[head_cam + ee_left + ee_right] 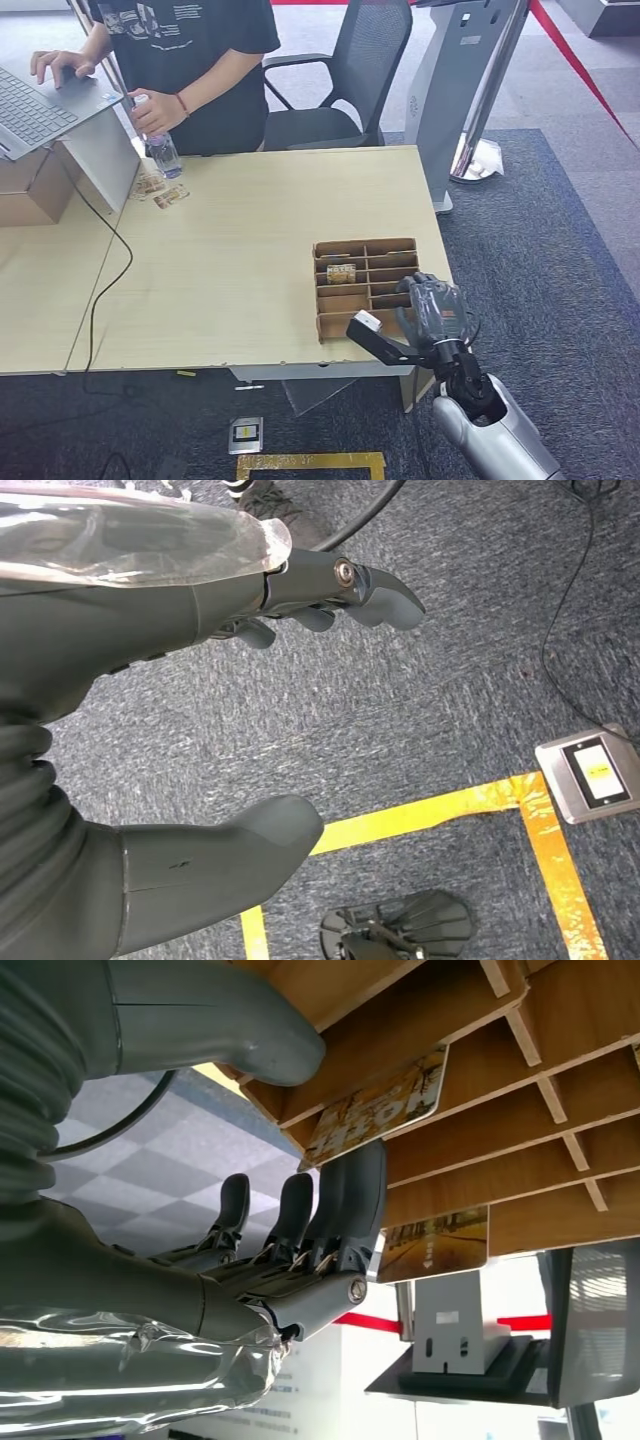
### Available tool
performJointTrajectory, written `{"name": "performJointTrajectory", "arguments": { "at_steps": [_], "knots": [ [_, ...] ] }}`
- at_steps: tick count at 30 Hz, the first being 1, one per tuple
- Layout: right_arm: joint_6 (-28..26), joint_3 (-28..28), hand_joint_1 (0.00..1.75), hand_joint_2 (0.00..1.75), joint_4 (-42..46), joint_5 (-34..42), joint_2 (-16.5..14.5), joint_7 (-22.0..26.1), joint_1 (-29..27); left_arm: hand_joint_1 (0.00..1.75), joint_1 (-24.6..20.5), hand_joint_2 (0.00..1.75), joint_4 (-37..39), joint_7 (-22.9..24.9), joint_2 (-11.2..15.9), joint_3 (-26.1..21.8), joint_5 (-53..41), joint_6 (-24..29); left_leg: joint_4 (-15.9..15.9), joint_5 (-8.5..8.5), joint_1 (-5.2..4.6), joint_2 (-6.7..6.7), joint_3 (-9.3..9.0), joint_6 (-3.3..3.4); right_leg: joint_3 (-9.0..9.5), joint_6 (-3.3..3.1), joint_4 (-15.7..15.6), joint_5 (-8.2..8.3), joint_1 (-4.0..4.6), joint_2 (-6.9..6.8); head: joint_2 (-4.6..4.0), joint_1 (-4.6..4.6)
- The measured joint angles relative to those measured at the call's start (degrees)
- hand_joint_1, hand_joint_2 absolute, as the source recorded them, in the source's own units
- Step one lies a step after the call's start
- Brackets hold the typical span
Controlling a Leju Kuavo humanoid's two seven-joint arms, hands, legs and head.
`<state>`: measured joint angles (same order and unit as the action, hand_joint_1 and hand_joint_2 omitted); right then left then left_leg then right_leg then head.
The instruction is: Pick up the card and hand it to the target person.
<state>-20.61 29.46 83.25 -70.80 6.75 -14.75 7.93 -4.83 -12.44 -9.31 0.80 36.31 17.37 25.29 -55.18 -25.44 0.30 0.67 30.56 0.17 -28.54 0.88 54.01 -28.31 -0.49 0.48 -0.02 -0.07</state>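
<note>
1. Right robot hand (430, 310), lower right of the head view, reaches into the cardboard rack (367, 287); fingers (355, 1200) touch a card (377, 1110), can't tell if gripped.
2. Left robot hand (226, 720) hangs spread, holding nothing.
3. Person (196, 60) upper left, behind the tabletop (249, 250).

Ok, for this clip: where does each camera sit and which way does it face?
Head view: high on the body, looking down at the light wooden table; right robot hand at the brown cardboard slotted organizer.
Left wrist view: behind the left robot hand, facing grey carpet.
Right wrist view: behind the right robot hand, facing the organizer's slots, shared with the head view.
</note>
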Motion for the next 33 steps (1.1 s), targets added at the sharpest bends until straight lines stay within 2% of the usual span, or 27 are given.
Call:
{"name": "performJointTrajectory", "arguments": {
  "at_steps": [3,5,6,10,14,22,29,33],
  "knots": [
    [0.13,-0.01,0.87,1.75,0.01,-0.23,0.0,-0.51,0.0,0.0,0.0,1.75,0.0,0.01,-0.02,0.06,-0.04,-0.01,0.0,0.0,0.0,0.0,0.0,0.0,0.0,0.0,0.0,0.0,0.0,0.0,0.0,0.0],
    [0.28,-0.03,0.94,1.75,0.02,-0.64,0.0,-1.08,0.0,0.0,0.0,1.75,0.0,0.04,-0.03,0.12,-0.13,-0.04,0.0,0.0,0.0,0.0,0.0,0.0,0.0,0.0,0.0,0.0,0.0,0.0,0.0,0.0],
    [0.39,-0.03,1.0,1.75,0.03,-1.03,0.0,-1.39,0.0,0.0,0.0,1.75,0.0,0.08,-0.04,0.16,-0.18,-0.06,0.0,0.0,0.0,0.0,0.0,0.0,0.0,0.0,0.0,0.0,0.0,0.0,0.0,0.0],
    [1.14,-0.05,1.52,1.75,0.17,-2.91,-0.01,-2.7,0.02,0.0,-0.02,1.75,0.0,0.39,-0.09,0.36,-0.23,-0.16,0.0,0.0,0.0,0.0,0.0,0.0,-0.01,0.0,0.0,0.0,0.0,0.0,0.0,0.0],
    [1.64,-0.07,1.72,1.75,0.59,-4.08,-0.02,-3.65,0.16,0.0,-0.03,1.75,0.0,0.59,-0.15,0.41,-0.23,-0.21,0.0,0.0,0.0,0.0,-0.01,0.0,-0.01,0.0,0.0,0.0,0.0,0.0,0.0,0.0],
    [2.24,-0.09,1.75,1.75,1.1,-4.47,-0.02,-3.9,0.15,0.0,-0.03,1.75,0.0,0.61,-0.24,0.41,-0.23,-0.22,0.0,0.0,0.0,0.0,0.0,0.0,-0.01,0.0,0.0,0.0,0.0,0.0,0.0,-0.01],
    [2.31,-0.15,1.67,1.75,1.5,-4.8,-0.02,-3.8,0.12,0.0,-0.02,1.75,0.0,0.61,-0.26,0.41,-0.23,-0.42,0.0,0.0,0.0,0.0,-0.01,0.0,-0.01,0.0,0.0,0.0,0.0,0.01,0.0,0.0],
    [1.87,-0.4,1.71,1.75,2.25,-3.56,0.01,-1.1,0.09,0.0,-0.02,1.75,0.0,0.59,-0.26,0.41,-0.21,-0.55,0.0,0.0,0.0,-0.01,-0.01,0.0,-0.03,0.0,0.0,0.0,0.0,0.02,0.0,-0.01]
  ]
}}
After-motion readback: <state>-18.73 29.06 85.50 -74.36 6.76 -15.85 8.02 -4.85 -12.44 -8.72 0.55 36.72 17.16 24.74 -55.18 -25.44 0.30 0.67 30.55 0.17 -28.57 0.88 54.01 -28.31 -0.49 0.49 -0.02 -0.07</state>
